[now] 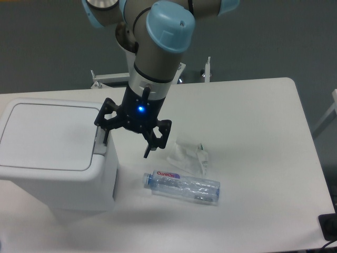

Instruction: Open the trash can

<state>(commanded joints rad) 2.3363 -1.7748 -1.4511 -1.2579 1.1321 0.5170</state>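
The trash can (52, 153) is a big white boxy bin at the left of the table, its flat lid closed. Its grey push-button (99, 139) lies on the right edge of the top. My gripper (125, 148) hangs open over that edge. One black fingertip (105, 140) is right above the button, while the other (146, 155) is out past the bin's side above the table. Nothing is between the fingers. From this angle I cannot tell whether the fingertip touches the button.
A clear plastic bottle (182, 186) lies on its side on the white table (253, 132), right of the bin. A crumpled clear wrapper (189, 155) sits just behind the bottle. A white frame (105, 80) stands behind the table's far edge.
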